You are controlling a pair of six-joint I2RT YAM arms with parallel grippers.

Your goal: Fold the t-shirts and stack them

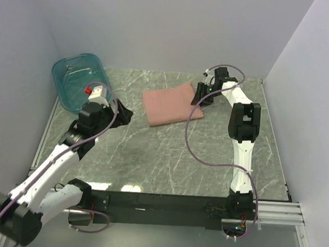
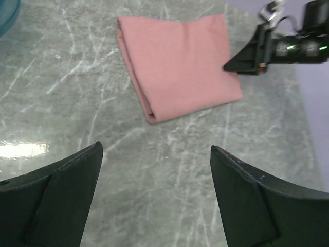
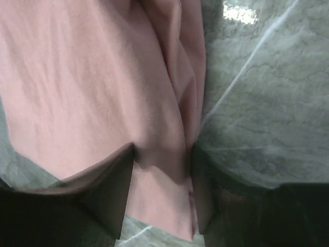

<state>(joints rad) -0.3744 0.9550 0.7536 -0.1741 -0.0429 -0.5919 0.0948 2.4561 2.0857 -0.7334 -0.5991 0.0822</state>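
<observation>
The dusty-pink cotton t-shirt (image 1: pixel 171 104) lies folded into a flat rectangle on the far middle of the grey veined marble-look table (image 1: pixel 162 157). The chest graphic is not showing in any view.

The top view only places the right gripper (image 1: pixel 199 97) at the shirt's right edge. The right wrist camera shows more: its two dark fingers (image 3: pixel 118 190) stand a moderate way apart, with the layered edge of the shirt (image 3: pixel 92 77) running between them. From there I cannot tell whether they pinch the cloth or merely straddle it.

The left wrist camera shows something the other two miss. The shirt's (image 2: pixel 180 67) stacked layers show along its near-left fold, and the right gripper's (image 2: pixel 247 56) tip meets the cloth's right border.

The left gripper (image 1: pixel 124 115) hangs over bare table to the left of the shirt and well apart from it. In its own view the left gripper (image 2: pixel 157 190) is spread wide and holds nothing.

A translucent teal plastic tub (image 1: pixel 77 80) sits at the table's far-left corner. Only a sliver of the tub (image 2: pixel 7 15) shows in the left wrist view.
</observation>
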